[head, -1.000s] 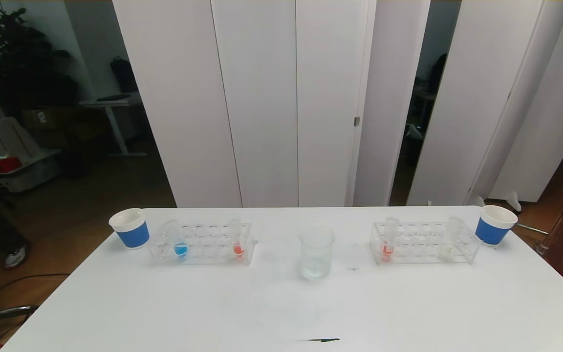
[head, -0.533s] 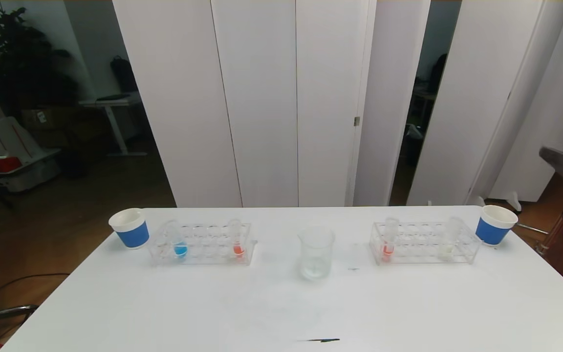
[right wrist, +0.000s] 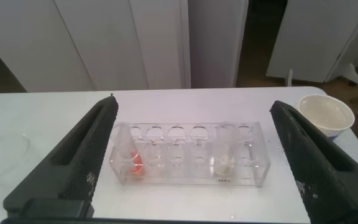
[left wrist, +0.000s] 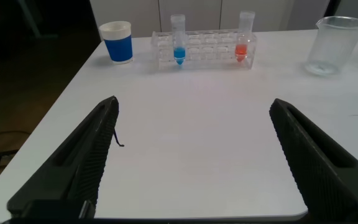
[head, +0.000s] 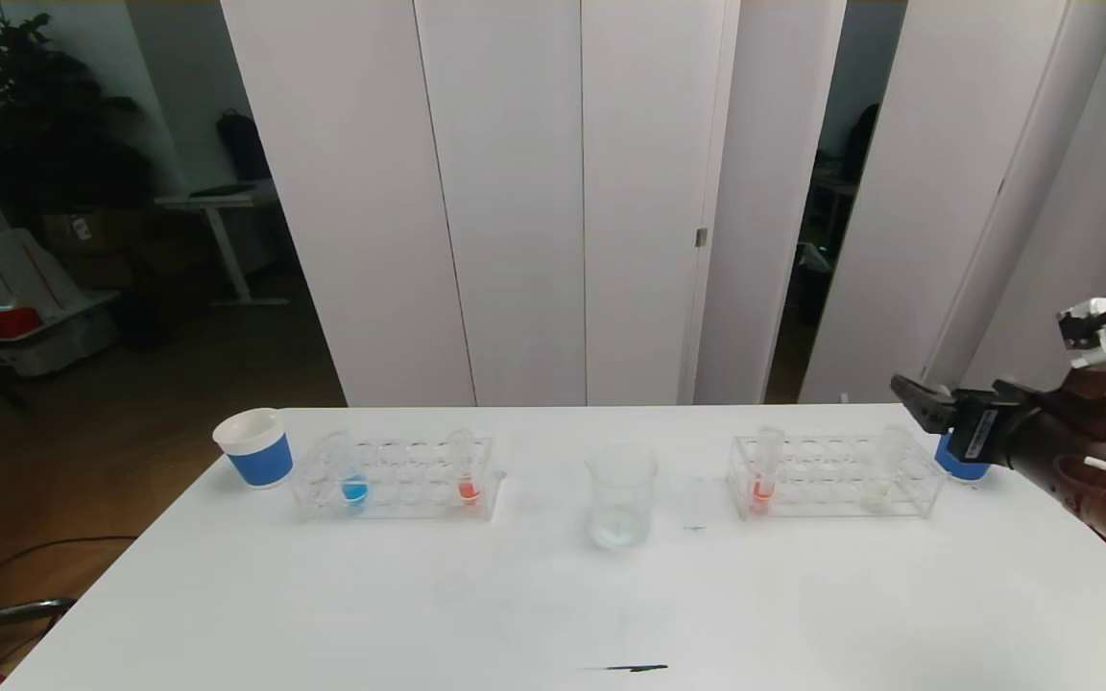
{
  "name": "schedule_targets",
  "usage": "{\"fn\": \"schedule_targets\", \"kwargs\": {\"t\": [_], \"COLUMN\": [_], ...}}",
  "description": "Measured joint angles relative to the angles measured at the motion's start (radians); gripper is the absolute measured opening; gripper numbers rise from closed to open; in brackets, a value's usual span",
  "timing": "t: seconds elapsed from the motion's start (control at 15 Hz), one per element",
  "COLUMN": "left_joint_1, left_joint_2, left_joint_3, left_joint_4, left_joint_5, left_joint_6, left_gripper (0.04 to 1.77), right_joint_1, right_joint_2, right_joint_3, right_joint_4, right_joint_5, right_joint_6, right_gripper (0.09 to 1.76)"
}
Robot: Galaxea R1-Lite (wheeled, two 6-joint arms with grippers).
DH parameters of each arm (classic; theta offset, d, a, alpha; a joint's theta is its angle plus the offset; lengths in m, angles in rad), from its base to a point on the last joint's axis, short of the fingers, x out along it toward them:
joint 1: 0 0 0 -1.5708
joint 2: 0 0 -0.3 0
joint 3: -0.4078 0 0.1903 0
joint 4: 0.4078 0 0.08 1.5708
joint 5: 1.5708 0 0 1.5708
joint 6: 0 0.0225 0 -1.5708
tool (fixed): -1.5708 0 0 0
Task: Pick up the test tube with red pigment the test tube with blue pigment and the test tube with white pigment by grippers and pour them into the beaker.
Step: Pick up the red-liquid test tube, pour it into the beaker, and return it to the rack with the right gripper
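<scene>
A white table holds two clear racks, a beaker and two paper cups. The right gripper reaches in from the right side, raised above the table, its dark fingers spread wide and holding nothing. Seen from the right wrist, the right rack lies on the table between and beyond the two spread fingers. In it, the white tube stands upright closer to one finger, and a red tube stands upright at the rack's other end, close to the opposite finger. A blue-and-white cup sits just past the rack's end on the white tube's side; in the head view the gripper partly covers this cup.

The left gripper does not show in the head view. From its own wrist camera its fingers are also spread wide and empty, low over the near part of the table. Well ahead of them stands the left rack, with the blue tube and a second red tube upright in it, well apart. Another cup stands just beside that rack on the blue tube's side.

The beaker stands upright near the table's middle, between the two racks and touching neither, well clear of both pairs of fingers.
</scene>
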Motion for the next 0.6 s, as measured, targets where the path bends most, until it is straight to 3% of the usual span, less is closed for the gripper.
{"fn": "schedule_targets", "kwargs": {"t": [0.33,0.6], "left_joint_1": [0.000,-0.001], "left_joint_2": [0.000,0.000], "left_joint_3": [0.000,0.000], "left_joint_4": [0.000,0.000], "left_joint_5": [0.000,0.000], "left_joint_6": [0.000,0.000], "left_gripper": [1.74,1.74], "right_joint_1": [0.136,0.201], "right_joint_2": [0.185,0.322], "right_joint_3": [0.148,0.164], "right_joint_4": [-0.241,-0.339], "right_joint_5": [-0.098,-0.180], "right_joint_6": [0.013,0.015], "right_gripper": [1.75,1.75]}}
